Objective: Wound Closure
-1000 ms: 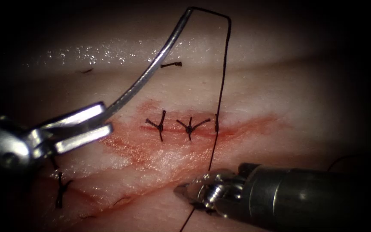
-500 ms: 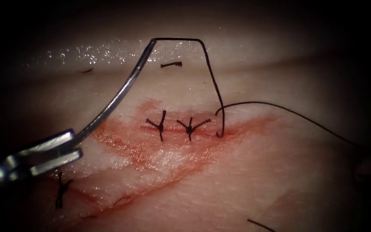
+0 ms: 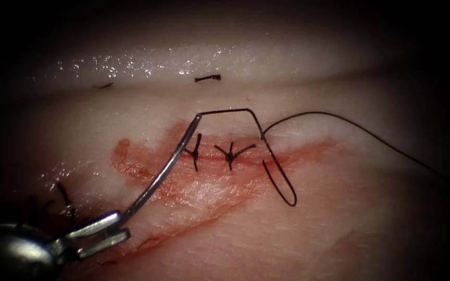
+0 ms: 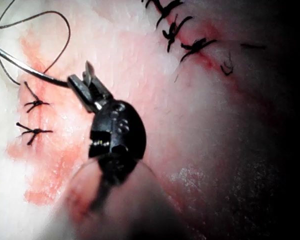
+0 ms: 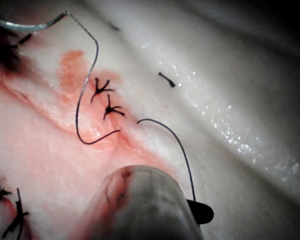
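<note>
1. At the far left of the endoscope view, the left end effector is clamped on the needle near its pointed end.
2. Up and to the right, the needle curves over the tissue and is not in it.
3. Under the needle's thread end sit two tied stitches on the cut, with red fluid around them.
4. Right of the stitches, the thread seems to go into the cut and makes a loose loop.
5. Farther right, the thread runs off toward the dark edge.
6. The right end effector is hidden behind its own shaft in the right wrist view, so I cannot tell how it is set.
</note>
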Available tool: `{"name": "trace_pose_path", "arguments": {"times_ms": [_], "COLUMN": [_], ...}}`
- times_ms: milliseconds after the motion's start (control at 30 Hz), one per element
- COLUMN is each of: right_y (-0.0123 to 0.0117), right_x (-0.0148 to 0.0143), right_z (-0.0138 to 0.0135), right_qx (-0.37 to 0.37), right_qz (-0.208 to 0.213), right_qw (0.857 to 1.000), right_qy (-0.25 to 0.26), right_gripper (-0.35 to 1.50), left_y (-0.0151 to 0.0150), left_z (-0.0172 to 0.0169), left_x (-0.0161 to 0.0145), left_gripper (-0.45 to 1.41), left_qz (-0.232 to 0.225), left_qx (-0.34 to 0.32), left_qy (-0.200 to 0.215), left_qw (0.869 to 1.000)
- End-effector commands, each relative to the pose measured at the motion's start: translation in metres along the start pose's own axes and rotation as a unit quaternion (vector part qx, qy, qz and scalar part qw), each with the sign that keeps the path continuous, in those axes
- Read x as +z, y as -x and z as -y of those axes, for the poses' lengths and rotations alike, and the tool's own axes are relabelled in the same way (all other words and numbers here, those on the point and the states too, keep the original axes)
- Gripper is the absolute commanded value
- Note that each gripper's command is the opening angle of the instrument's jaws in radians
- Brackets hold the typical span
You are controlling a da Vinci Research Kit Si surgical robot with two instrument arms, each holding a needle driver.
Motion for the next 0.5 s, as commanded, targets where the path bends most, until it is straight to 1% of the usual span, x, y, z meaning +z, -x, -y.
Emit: {"name": "trace_pose_path", "arguments": {"times_ms": [33,67,100,133,167,200,233,300,367,433,500], "right_y": [-0.0018,-0.0024,-0.0031,-0.0036,-0.0041,-0.0045,-0.0051,-0.0060,-0.0069,-0.0074,-0.0074], "right_x": [0.0006,0.0007,0.0010,0.0012,0.0015,0.0017,0.0020,0.0025,0.0035,0.0047,0.0056], "right_z": [0.0025,0.0032,0.0041,0.0047,0.0054,0.0060,0.0067,0.0076,0.0088,0.0099,0.0107], "right_qx": [0.005,0.006,0.009,0.012,0.011,0.011,0.012,0.019,0.032,0.024,0.037], "right_qz": [-0.025,-0.042,-0.065,-0.083,-0.100,-0.117,-0.138,-0.166,-0.199,-0.232,-0.249], "right_qw": [0.999,0.998,0.996,0.994,0.991,0.988,0.983,0.974,0.961,0.947,0.932], "right_qy": [-0.021,-0.035,-0.054,-0.069,-0.084,-0.099,-0.120,-0.150,-0.188,-0.219,-0.261], "right_gripper": [0.66,0.61,0.51,0.32,0.04,-0.35,-0.35,-0.35,-0.35,-0.35,-0.35], "left_y": [0.0006,0.0009,0.0013,0.0016,0.0019,0.0023,0.0026,0.0033,0.0039,0.0044,0.0046], "left_z": [-0.0004,-0.0004,-0.0003,-0.0001,0.0001,0.0004,0.0007,0.0016,0.0023,0.0030,0.0033], "left_x": [0.0011,0.0016,0.0021,0.0025,0.0029,0.0033,0.0036,0.0042,0.0046,0.0052,0.0057], "left_gripper": [-0.45,-0.45,-0.45,-0.45,-0.45,-0.45,-0.45,-0.45,-0.45,-0.45,-0.45], "left_qz": [-0.005,-0.007,-0.007,-0.011,-0.017,-0.025,-0.033,-0.048,-0.048,-0.049,-0.048], "left_qx": [-0.005,-0.010,-0.018,-0.027,-0.033,-0.040,-0.047,-0.052,-0.057,-0.061,-0.061], "left_qy": [0.005,0.006,0.006,0.005,0.002,-0.002,-0.007,-0.015,-0.025,-0.030,-0.032], "left_qw": [1.000,1.000,1.000,1.000,0.999,0.999,0.998,0.997,0.997,0.996,0.996]}}
